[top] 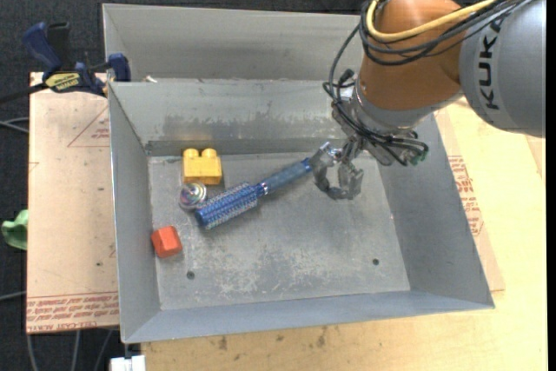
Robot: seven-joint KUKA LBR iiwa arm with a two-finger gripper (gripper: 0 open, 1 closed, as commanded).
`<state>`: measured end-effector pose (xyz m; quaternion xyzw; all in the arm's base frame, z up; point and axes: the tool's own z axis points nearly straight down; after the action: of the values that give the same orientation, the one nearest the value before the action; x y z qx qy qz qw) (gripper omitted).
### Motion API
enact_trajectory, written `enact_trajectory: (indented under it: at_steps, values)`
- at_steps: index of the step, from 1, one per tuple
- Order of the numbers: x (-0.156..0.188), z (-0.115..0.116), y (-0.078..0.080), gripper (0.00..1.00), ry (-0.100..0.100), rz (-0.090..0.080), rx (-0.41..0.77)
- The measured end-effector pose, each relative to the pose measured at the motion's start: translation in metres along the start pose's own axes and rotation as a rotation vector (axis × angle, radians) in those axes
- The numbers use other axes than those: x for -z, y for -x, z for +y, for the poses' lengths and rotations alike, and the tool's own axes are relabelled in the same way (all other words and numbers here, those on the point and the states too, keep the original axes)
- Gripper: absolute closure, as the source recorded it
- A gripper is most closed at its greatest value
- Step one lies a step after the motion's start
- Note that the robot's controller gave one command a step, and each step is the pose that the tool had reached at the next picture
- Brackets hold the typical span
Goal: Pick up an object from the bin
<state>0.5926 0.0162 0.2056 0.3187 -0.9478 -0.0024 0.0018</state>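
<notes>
Pincer (340, 179) low beside blue hairbrush (246, 198)

Hidden and cut-off parts in the bin's far right corner and along its left wall.

The orange cover (408, 48) and its cables hide the upper part of the gripper (340, 180) and a stretch of the bin's (130, 187) far right corner. The grey arm (512, 56) is cut off by the right edge. Whether the gripper touches the handle tip of the blue hairbrush (239, 201) cannot be told. Near the left wall, a small round purple-and-silver thing (190, 195) lies just beside the brush head. It is too small to name, and whether they touch is unclear.
</notes>
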Motion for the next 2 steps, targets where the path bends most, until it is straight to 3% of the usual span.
enact_trajectory:
  at_steps: [1, 2]
  values:
    - [0.005, -0.002, 0.0, 0.0, -0.005, -0.005, -0.003]
    - [-0.067, -0.004, 0.05, 0.0, -0.002, -0.004, -0.058]
